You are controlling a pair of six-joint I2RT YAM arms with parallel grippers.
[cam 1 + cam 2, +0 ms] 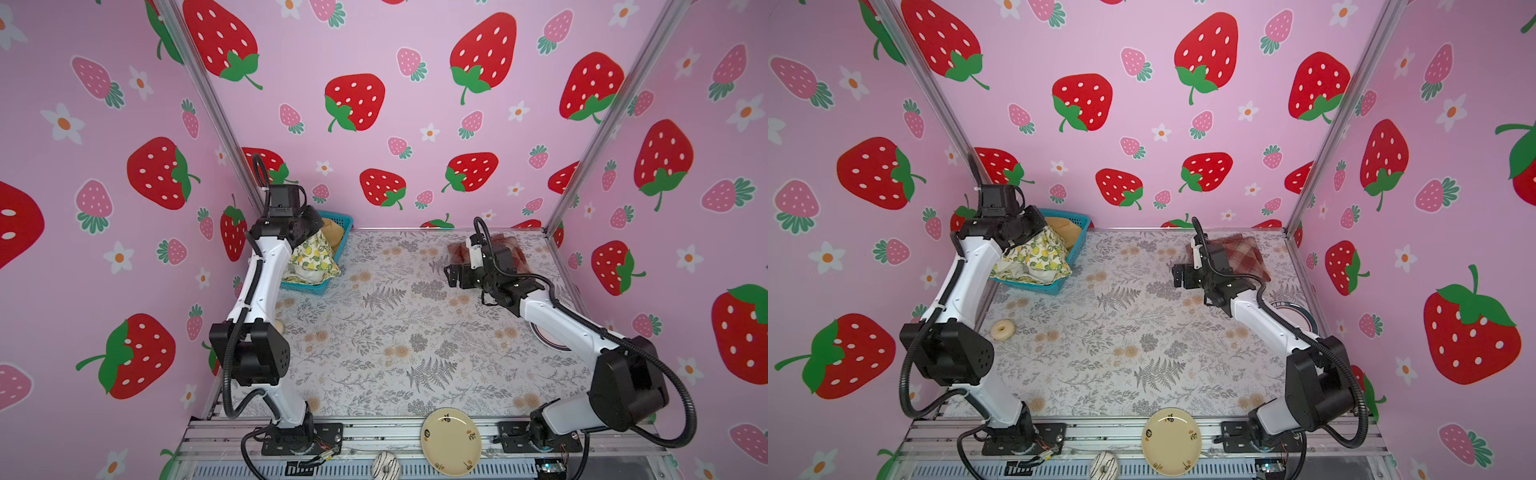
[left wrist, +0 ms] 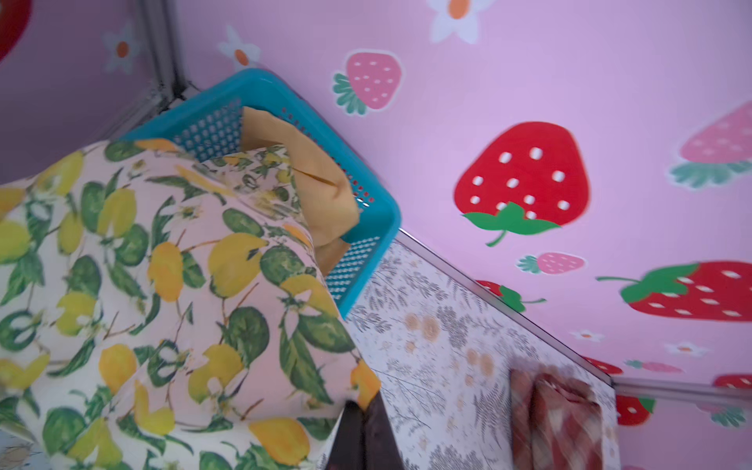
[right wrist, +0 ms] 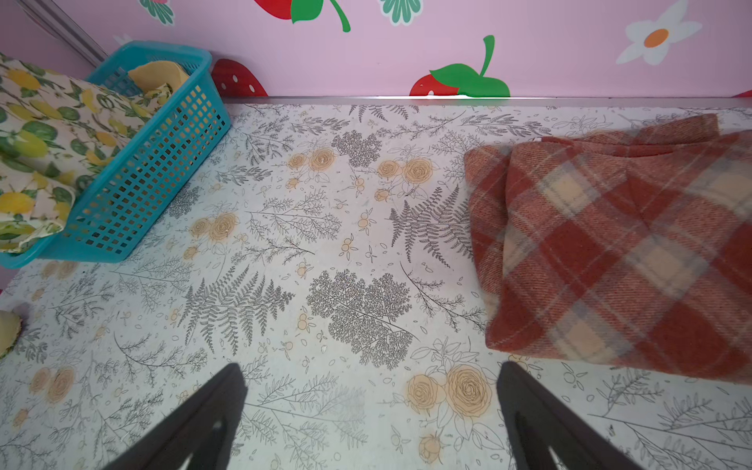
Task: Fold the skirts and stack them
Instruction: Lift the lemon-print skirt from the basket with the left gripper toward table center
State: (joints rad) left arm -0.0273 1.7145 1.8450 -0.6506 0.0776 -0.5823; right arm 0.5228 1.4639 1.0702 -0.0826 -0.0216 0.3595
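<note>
Red-and-cream plaid wool skirt (image 3: 610, 252): lying folded, far right of table. White lemon-print cloth skirt (image 2: 162, 285): hanging from clamped left gripper (image 2: 362, 411) over blue plastic mesh basket (image 3: 162, 171). Mustard-yellow cloth skirt (image 2: 309, 171): sitting inside, pending. Right gripper (image 3: 372, 370): gaping wide, empty.

We count three skirts: a lemon skirt (image 2: 162, 285) in our left fingers (image 2: 354, 431), a plaid skirt (image 3: 610, 244) beside our right fingers (image 3: 203, 419), and a mustard skirt (image 2: 317, 179). One basket (image 3: 154, 175), one cream plate (image 1: 1171, 440), two donuts: a tan donut (image 1: 1003, 330) and a striped donut (image 1: 1104, 465).

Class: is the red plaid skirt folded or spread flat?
Folded: the plaid skirt lies on the table as a compact bundle, with layered edges showing along its side.
</note>
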